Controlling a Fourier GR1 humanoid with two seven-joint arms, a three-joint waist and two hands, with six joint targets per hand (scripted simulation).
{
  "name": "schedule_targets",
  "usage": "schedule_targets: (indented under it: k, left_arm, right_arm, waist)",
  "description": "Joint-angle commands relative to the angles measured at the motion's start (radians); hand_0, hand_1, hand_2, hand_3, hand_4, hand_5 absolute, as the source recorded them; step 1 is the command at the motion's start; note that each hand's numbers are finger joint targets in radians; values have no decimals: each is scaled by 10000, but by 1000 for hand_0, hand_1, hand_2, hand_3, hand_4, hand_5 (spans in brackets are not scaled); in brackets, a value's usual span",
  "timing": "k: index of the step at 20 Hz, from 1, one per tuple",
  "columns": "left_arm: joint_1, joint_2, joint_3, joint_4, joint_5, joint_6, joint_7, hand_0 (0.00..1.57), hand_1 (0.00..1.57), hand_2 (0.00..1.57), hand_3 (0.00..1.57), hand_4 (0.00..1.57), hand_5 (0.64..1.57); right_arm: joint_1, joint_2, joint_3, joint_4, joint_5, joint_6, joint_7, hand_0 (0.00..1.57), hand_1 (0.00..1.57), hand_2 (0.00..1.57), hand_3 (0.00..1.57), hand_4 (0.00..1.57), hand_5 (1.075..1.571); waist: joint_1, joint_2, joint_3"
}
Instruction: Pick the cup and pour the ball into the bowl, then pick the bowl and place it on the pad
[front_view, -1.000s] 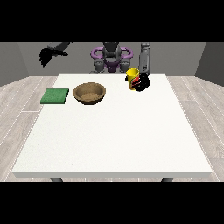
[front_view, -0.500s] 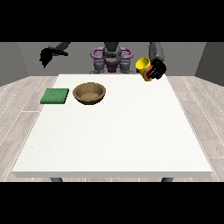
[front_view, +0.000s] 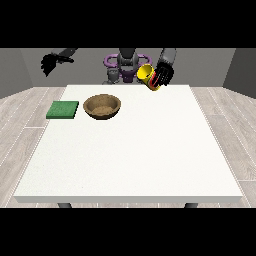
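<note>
Grey walls and a pale plank floor surround a large white table (front_view: 130, 150), and the robot (front_view: 127, 65) stands behind its far edge. On the table, near the far side, sits a brown bowl (front_view: 102, 106), upright with its round opening facing up. Just beside the bowl, toward the view's left, a flat green pad (front_view: 63, 109) lies on the table, apart from the bowl and not touching it. Up and to the right of the bowl, above the far edge of the table, the hand at the view's right (front_view: 164, 76) holds a yellow cup (front_view: 146, 76) in the air. Its dark fingers are curled around the side of the cup that is away from the bowl. The cup is tilted: its long axis leans to the view's left, and its open mouth points toward the view's left, in the direction of the bowl, and upward. I cannot see the ball; the inside of the cup is too small to tell. Far to the upper left of the bowl, beyond the table's corner, the hand at the view's left (front_view: 50, 63) is raised in the air and holds nothing; whether its fingers are spread or curled I cannot tell.
</note>
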Motion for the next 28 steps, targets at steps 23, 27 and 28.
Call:
schedule_targets:
  k: [23, 27, 28]
  left_arm:
    - [-2626, -1937, -6698, 1756, -8949, -4159, 3787, 1465, 1465, 1571, 1571, 1481, 1216]
    - [-2442, -2496, -6834, 1267, -9463, -4903, 3750, 1446, 1446, 1571, 1571, 1530, 1131]
    - [-2259, -2113, -6434, 1485, -9358, -4613, 3481, 1446, 1446, 1571, 1571, 1529, 1129]
  right_arm:
    - [-673, -21, 106, 1004, 251, 86, -369, 0, 0, 0, 0, 0, 1571]
    - [-409, -505, -316, 1587, 75, 366, -505, 0, 0, 0, 0, 0, 1571]
    - [-251, -59, 154, 754, 28, 358, 154, 0, 0, 0, 0, 0, 1570]
  waist:
    - [-321, -387, -4]
    - [170, -593, -6]
    - [-420, -820, -14]
